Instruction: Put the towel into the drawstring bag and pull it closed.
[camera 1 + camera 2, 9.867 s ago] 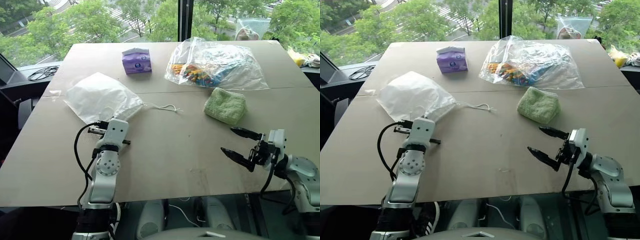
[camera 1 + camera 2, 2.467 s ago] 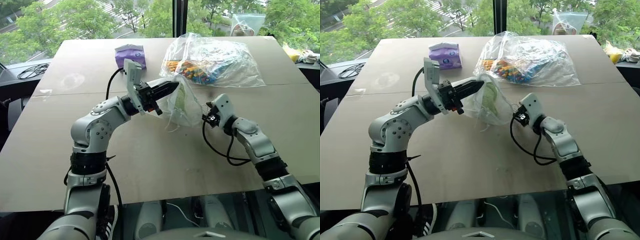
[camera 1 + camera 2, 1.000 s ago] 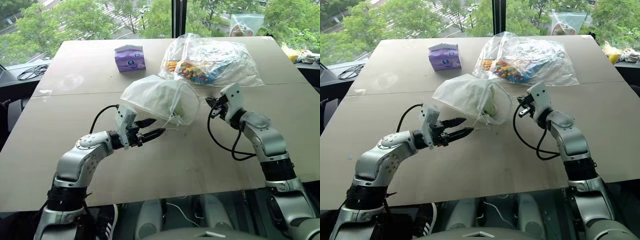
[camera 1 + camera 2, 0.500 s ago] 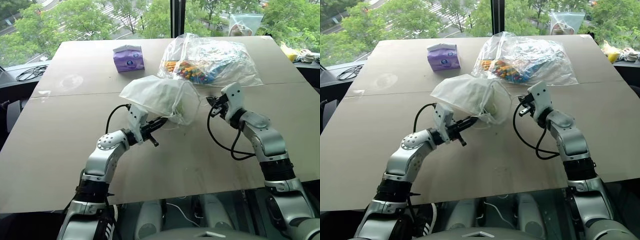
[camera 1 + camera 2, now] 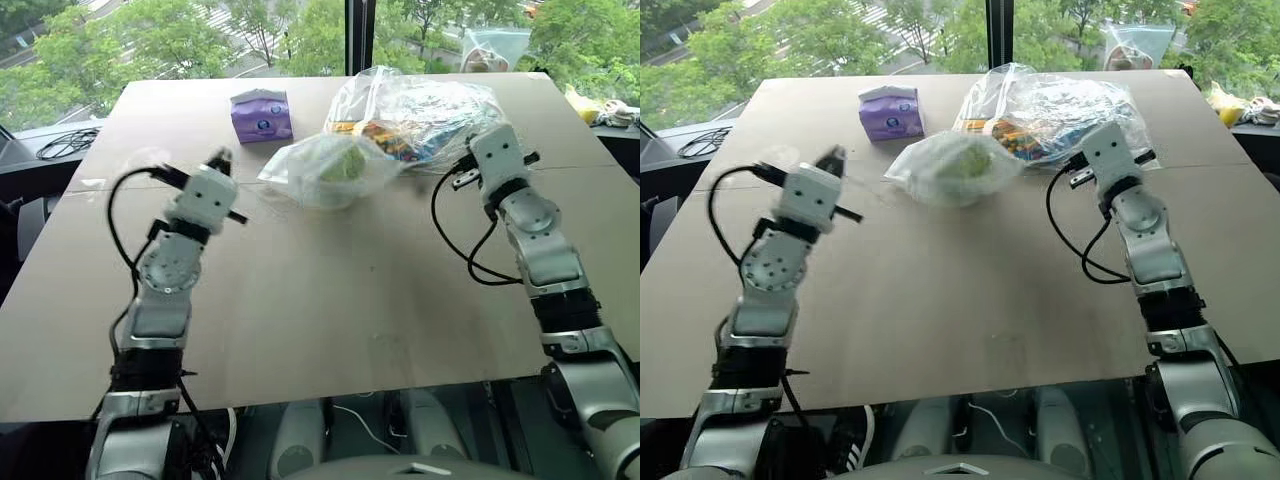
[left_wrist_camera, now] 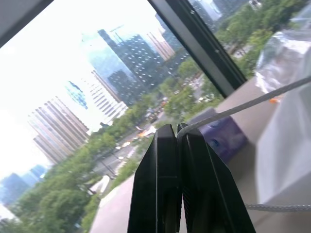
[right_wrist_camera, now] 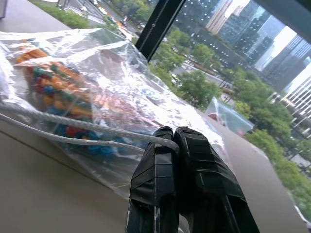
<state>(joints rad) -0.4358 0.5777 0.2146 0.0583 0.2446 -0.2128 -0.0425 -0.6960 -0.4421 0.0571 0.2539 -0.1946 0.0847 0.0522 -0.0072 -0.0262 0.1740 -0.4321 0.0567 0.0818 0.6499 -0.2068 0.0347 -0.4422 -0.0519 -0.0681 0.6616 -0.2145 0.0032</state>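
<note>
Both arms have swung up and outward since a moment ago, when they flanked the loose-mouthed bag near the table's middle; the left gripper (image 5: 222, 160), then open beside the bag's cords, is now clamped shut. Each gripper pinches a thin white cord: the left wrist view shows the left drawstring (image 6: 252, 103) caught between the closed black fingers (image 6: 160, 194), and the right wrist view shows the right drawstring (image 7: 87, 125) running into the tips of the right gripper (image 7: 171, 133), its fingers likewise pressed together.

Between the two arms, the thin translucent white drawstring bag (image 5: 330, 172) now hangs bunched into a compact bundle above the tan tabletop (image 5: 340, 310), just in front of the large clear plastic bag of colourful items (image 5: 430, 115). The small light-green fluffy towel (image 5: 343, 162) shows through the fabric, inside the bag. A purple tissue pack (image 5: 262, 115) stands apart, near the back edge of the table, left of centre.

By the look of it, the towel is already stowed and the closing pull is under way or nearly finished: the bag's mouth appears gathered, though whether it is cinched fully shut cannot be told. What seems left is to finish tightening, if needed, and let go of the cords.
</note>
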